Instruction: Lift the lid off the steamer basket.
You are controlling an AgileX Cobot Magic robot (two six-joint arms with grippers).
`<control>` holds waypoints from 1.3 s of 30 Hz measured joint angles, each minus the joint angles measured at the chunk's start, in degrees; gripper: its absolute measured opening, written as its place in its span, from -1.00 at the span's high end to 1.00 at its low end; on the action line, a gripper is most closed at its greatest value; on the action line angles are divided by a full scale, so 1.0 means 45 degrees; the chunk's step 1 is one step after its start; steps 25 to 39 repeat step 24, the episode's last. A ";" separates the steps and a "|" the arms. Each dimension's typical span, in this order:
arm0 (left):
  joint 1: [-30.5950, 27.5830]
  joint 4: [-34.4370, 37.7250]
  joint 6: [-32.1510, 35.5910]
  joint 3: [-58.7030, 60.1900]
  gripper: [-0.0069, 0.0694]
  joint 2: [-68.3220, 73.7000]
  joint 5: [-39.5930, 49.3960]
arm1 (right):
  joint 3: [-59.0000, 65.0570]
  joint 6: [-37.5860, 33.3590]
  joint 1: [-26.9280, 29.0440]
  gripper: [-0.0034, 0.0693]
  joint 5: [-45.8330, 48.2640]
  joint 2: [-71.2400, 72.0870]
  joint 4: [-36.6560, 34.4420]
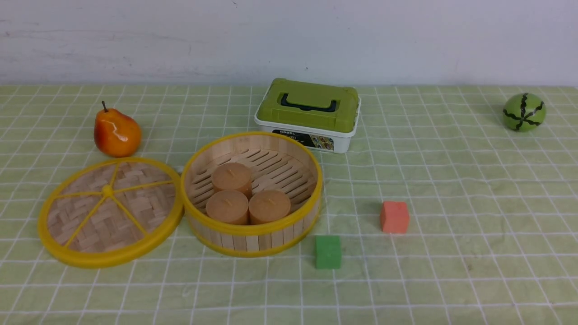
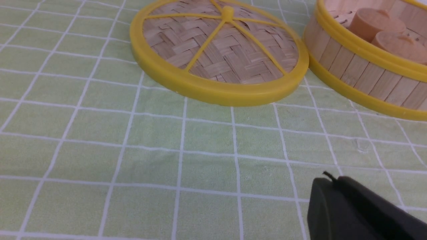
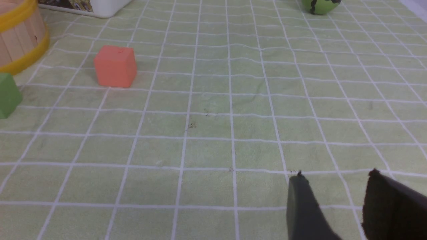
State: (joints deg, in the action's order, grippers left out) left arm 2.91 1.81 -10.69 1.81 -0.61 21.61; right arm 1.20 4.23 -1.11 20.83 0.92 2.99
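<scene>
The lid (image 1: 109, 210), a woven bamboo disc with a yellow rim, spokes and centre knob, lies flat on the cloth, touching the left side of the steamer basket (image 1: 253, 234). The basket is uncovered and holds three tan cylinders (image 1: 246, 195). Neither arm shows in the front view. In the left wrist view the lid (image 2: 220, 56) and the basket wall (image 2: 360, 76) lie ahead of my left gripper (image 2: 330, 181), whose fingers are together and empty. My right gripper (image 3: 337, 178) is open and empty over bare cloth, well away from the basket (image 3: 20, 36).
A green-and-white box (image 1: 308, 115) stands behind the basket. A pear (image 1: 116, 132) lies behind the lid. A green cube (image 1: 328, 252) and an orange cube (image 1: 394, 217) sit right of the basket. A melon ball (image 1: 524, 112) is at the far right.
</scene>
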 joint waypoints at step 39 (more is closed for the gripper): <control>0.0000 0.0000 0.0000 0.0000 0.77 0.0000 0.0000 | 0.0000 0.0000 0.0000 0.24 0.0000 0.0000 0.0000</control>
